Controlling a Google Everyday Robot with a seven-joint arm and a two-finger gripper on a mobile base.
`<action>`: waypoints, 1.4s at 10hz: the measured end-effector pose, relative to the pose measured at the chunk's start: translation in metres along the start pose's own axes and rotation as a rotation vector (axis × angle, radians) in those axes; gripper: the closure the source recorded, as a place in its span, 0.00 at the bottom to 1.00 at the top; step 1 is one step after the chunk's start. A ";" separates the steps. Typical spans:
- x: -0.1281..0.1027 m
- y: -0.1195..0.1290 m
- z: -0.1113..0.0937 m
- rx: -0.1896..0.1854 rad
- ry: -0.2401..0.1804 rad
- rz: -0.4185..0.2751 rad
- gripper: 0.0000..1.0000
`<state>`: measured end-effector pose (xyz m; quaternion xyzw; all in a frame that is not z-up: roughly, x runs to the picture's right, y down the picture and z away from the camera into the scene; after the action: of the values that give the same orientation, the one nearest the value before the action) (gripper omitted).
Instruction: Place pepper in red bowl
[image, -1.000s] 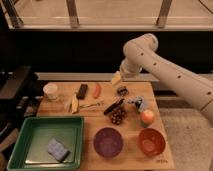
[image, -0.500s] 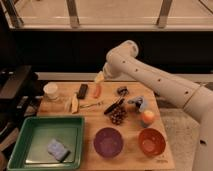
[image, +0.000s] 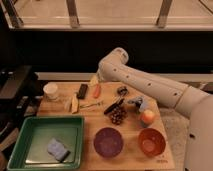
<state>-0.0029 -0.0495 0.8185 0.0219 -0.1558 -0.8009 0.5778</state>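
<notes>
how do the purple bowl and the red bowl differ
Colour: the purple bowl is violet, the red bowl orange-red. Place: the purple bowl sits beside the green tray; the red bowl sits further right in the view, in front of the apple. Both are round, upright, similar in size. The gripper hangs open by the pepper, far from both.

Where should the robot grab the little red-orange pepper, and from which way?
Probably best across the middle of the small slim red-orange pepper, coming straight down from above. It lies flat on the wooden board, pointing away from us, so the jaws should close on its long left and right sides. The open gripper hovers just behind it.
</notes>
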 end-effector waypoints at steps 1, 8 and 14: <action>0.000 0.000 0.000 0.000 0.000 -0.001 0.20; 0.007 0.006 0.054 -0.017 -0.110 -0.077 0.20; 0.006 0.029 0.116 -0.075 -0.158 -0.039 0.20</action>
<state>-0.0029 -0.0372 0.9380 -0.0598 -0.1703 -0.8166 0.5482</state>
